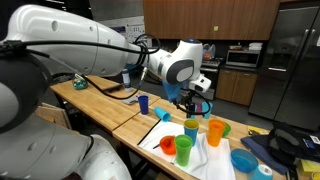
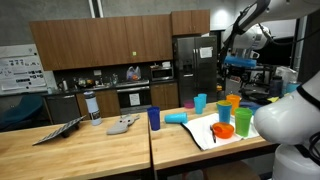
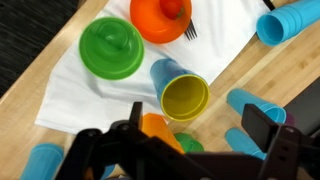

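In the wrist view my gripper (image 3: 200, 125) is open and holds nothing. It hangs above a group of cups on a white cloth (image 3: 70, 95). Just ahead of the fingers stands a blue cup with a yellow inside (image 3: 184, 96). An orange cup (image 3: 158, 128) and a green one (image 3: 188, 146) lie partly hidden under the gripper body. A green upright cup (image 3: 110, 47) and an orange bowl (image 3: 160, 15) sit further out on the cloth. In both exterior views the gripper (image 1: 197, 100) (image 2: 240, 62) hovers clear above the cups.
A light blue cup (image 1: 162, 114) lies on its side on the wooden table (image 1: 105, 105), with a dark blue cup (image 1: 143, 102) upright beside it. A blue bowl (image 1: 243, 160) sits beyond the cloth. Other blue cups (image 3: 245, 100) (image 3: 290, 20) flank the gripper. A fork (image 3: 190, 31) rests by the orange bowl.
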`<action>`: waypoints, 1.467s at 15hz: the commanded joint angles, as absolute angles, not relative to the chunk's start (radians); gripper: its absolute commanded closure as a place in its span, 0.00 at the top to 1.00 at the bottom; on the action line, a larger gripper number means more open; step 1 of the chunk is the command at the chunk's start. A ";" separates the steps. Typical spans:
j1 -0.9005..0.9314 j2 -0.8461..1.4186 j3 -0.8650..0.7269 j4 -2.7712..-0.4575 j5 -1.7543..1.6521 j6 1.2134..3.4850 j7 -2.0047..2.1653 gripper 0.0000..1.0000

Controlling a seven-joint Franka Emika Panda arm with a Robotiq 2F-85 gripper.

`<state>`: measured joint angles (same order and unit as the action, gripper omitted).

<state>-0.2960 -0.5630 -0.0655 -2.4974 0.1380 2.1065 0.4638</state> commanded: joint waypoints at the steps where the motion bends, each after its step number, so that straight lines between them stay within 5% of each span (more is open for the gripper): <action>1: -0.317 -0.485 -0.102 -2.434 0.080 2.133 0.416 1.00; 10: -0.263 -0.284 -0.271 -2.232 0.086 2.150 -0.022 1.00; 22: -0.150 -0.277 -0.221 -2.201 0.113 2.159 -0.218 1.00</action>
